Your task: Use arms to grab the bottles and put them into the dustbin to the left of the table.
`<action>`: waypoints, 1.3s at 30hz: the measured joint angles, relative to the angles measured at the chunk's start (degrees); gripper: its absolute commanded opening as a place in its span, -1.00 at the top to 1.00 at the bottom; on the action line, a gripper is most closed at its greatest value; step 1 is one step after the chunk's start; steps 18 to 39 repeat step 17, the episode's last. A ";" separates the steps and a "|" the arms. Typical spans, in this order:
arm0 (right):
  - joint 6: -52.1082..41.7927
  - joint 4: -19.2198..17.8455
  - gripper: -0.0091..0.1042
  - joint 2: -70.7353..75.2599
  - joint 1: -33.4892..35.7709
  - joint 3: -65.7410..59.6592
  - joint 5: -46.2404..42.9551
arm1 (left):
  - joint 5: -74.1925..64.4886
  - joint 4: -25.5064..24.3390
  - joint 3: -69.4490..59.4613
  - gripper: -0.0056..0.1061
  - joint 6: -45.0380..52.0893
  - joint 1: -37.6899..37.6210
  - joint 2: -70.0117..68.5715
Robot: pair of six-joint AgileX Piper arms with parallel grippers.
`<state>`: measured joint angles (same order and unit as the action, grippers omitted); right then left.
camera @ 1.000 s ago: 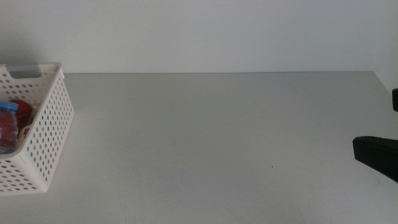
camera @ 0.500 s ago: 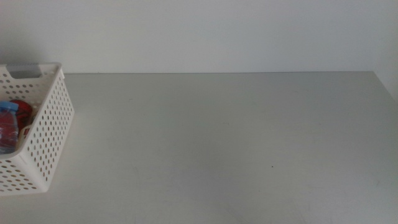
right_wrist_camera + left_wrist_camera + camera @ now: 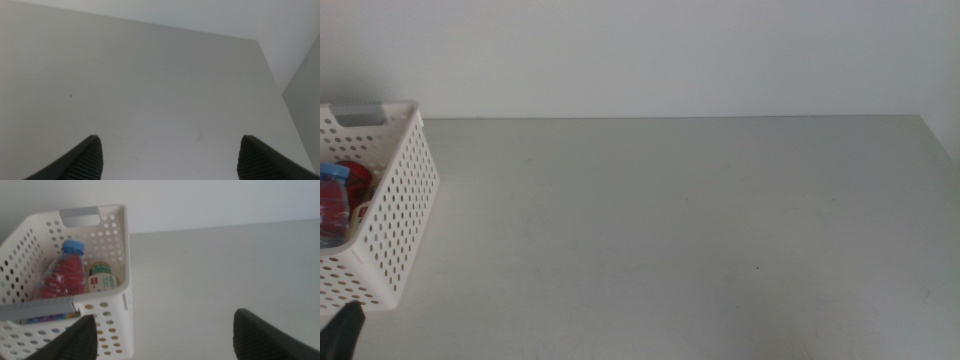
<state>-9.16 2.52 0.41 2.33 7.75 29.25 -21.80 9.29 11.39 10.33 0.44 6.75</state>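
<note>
Beside the dustbin (image 3: 107,305), at its near corner, your left gripper (image 3: 165,337) is moving with its jaws wide apart and nothing between them; in the middle view only a dark tip (image 3: 345,328) of it shows just below the dustbin's front corner. Your right gripper (image 3: 167,157) is also spread wide and holds nothing, and it hangs over bare table (image 3: 150,80), well apart from the dustbin and out of the middle view. Inside the dustbin you can see the water bottle (image 3: 62,272) with its blue cap lying against the red can, which I cannot separate clearly from it, and the tea bottle (image 3: 101,278) next to them on the side toward the table. So I judge the task is nearly or fully finished, because no bottle is on the table in any view. The main risk now is small: if you swing the left gripper sideways, one jaw may catch the dustbin's wall and push or tip it, because it stands so near. Nothing else stands in the way; the table is bare beyond the dustbin.
</note>
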 measured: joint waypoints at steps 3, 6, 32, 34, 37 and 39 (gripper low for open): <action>0.00 -2.52 -0.46 0.33 -0.37 -2.93 -0.06 | 0.40 0.01 -5.22 -0.75 0.00 0.00 -4.03; 0.00 -3.06 -0.46 0.37 -0.37 -5.31 -0.52 | 0.75 0.54 -9.52 -0.75 0.00 0.00 -6.79; 0.00 -3.46 -0.46 0.37 -0.37 -8.86 -7.06 | 0.80 2.56 -13.02 -0.75 -0.02 0.00 -7.42; 0.00 -3.46 -0.46 0.37 -0.37 -8.86 -7.06 | 0.80 2.56 -13.02 -0.75 -0.02 0.00 -7.42; 0.00 -3.46 -0.46 0.37 -0.37 -8.86 -7.06 | 0.80 2.56 -13.02 -0.75 -0.02 0.00 -7.42; 0.00 -3.46 -0.46 0.37 -0.37 -8.86 -7.06 | 0.80 2.56 -13.02 -0.75 -0.02 0.00 -7.42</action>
